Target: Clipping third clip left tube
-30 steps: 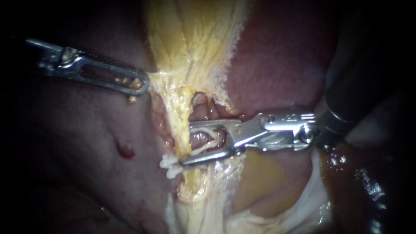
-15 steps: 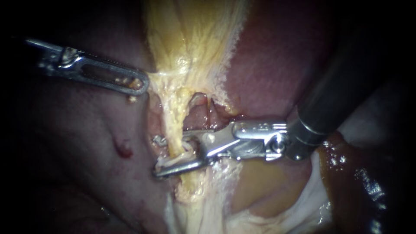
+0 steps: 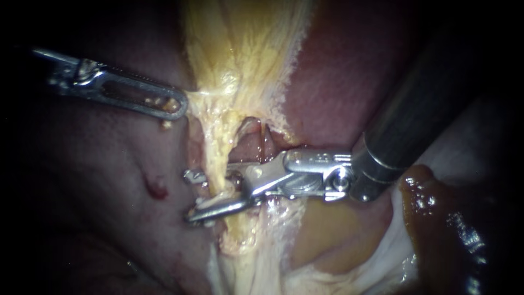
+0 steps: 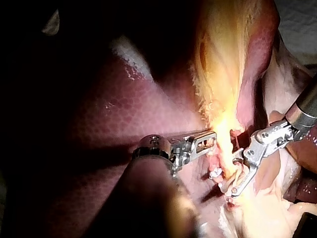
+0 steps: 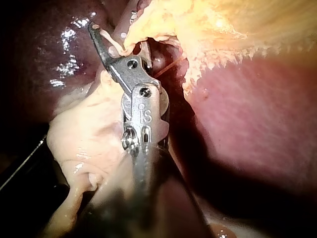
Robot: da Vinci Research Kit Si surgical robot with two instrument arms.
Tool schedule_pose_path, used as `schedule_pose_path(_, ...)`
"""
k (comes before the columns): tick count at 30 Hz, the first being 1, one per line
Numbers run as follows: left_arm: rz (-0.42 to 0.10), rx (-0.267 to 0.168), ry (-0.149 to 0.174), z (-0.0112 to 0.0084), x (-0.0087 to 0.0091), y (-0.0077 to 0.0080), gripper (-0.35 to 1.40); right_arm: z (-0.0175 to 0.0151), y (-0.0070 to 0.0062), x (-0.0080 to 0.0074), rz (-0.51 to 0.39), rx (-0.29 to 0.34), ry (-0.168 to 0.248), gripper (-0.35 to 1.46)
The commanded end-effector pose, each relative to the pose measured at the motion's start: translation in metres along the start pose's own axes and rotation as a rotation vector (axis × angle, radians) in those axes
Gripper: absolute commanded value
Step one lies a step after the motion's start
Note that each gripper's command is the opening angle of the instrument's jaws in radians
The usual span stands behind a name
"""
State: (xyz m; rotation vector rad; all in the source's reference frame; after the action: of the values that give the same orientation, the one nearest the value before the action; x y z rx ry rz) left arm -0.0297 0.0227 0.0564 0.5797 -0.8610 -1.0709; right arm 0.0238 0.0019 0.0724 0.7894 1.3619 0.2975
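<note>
Yellow left tube (image 3: 217, 164) lies within our right instrument's (image 3: 187, 196) released claw; we square up before clenching, left instrument's (image 3: 177, 106) claw grasping tissue (image 3: 199, 94)

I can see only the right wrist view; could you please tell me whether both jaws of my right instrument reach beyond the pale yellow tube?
Observer: Yes; in the endoscope view the silver right instrument has its open jaws astride the pale yellow stringy tube, both tips showing beyond it.
Operator: Thank you. Where is my left instrument?
Observer: The slotted silver left instrument rests at the yellow fibrous tissue's edge, higher up, apart from yours.
</note>
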Motion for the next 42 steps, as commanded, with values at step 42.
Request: schedule_pose_path(42, 0.001, -0.002, 0.002, 0.0002, 0.0001, 0.0003, -0.35, -0.0009, -0.0042, 0.0072, 0.019, 0.11, 0.097, 0.49)
